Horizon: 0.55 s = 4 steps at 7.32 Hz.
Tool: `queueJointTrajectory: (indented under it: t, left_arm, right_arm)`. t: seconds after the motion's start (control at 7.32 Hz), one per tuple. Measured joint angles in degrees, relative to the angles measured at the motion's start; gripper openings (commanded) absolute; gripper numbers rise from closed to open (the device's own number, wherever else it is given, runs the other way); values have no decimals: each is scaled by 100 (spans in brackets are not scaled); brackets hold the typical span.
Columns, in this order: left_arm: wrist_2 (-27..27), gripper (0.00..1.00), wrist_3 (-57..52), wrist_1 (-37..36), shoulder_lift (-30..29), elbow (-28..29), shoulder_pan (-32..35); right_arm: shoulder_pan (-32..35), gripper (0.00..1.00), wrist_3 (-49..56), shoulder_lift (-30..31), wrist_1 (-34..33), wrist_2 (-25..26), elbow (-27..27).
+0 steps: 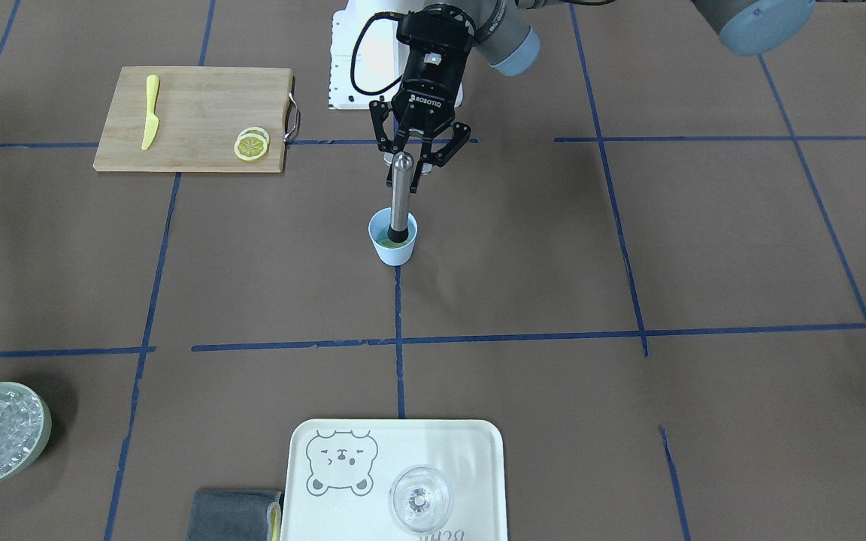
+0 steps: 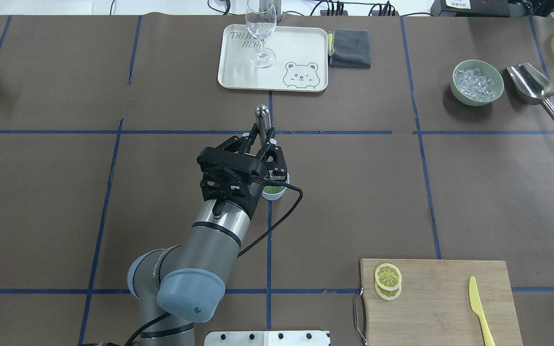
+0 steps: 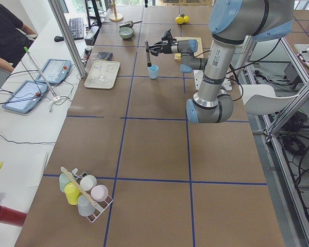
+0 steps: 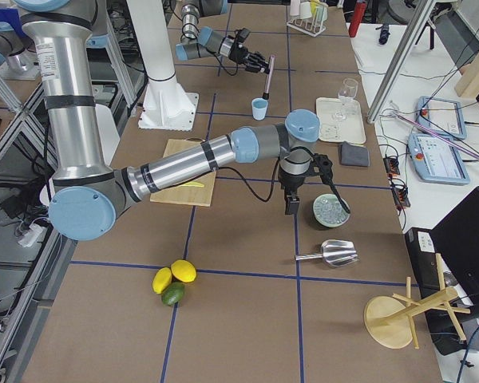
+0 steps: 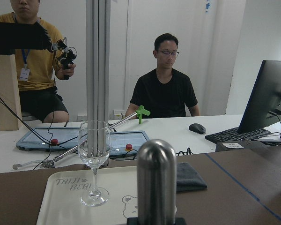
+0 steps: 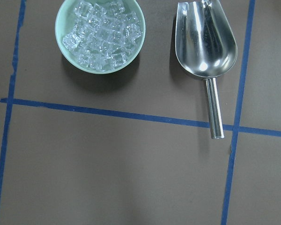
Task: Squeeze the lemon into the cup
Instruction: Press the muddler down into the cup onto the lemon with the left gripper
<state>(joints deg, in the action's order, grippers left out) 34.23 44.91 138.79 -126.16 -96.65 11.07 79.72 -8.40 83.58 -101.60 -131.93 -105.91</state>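
Seen from overhead, the cutting board (image 2: 443,300) lies at about 4 o'clock from the cup (image 1: 393,252), well apart from it. The tray (image 2: 238,72) with the glass (image 2: 260,33) sits at 12 o'clock and the bowl of ice (image 2: 454,91) at 2 o'clock. It looks like a drink station fanned around a central working spot. The cup stands alone mid-table with something greenish in its bottom. A metal muddler (image 1: 401,197) is planted in it, head down and leaning slightly, probably to press the contents. The lemon (image 2: 388,277) is a slice resting on a second one at the board's 9 o'clock end, near the handle and untouched, so the squeezing step looks not yet begun.

The left arm (image 2: 219,230) reaches forward from 6 o'clock with its wrist tipped so the fingers point out over the cup. The left gripper (image 1: 406,177) has its jaws closed around the muddler's shaft below the rounded top. The right arm (image 4: 191,163) stretches out low, and the right gripper (image 4: 287,197) hangs above bare table beside the ice bowl. Its jaws are wide apart
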Motion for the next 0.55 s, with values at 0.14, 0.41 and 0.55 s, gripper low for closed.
queueJointTrajectory:
  t: [0.14,0.41,0.55]
  left_arm:
    - [3,0,0,10,-37,47,-22]
    - [5,0,0,15,-52,106,-39]
    - [5,0,0,18,-51,142,-45]
  right_arm:
    - [0,100,-5,0,0,0,0]
    - [0,100,-25,-4,0,0,0]
    - [0,100,-33,-10,0,0,0]
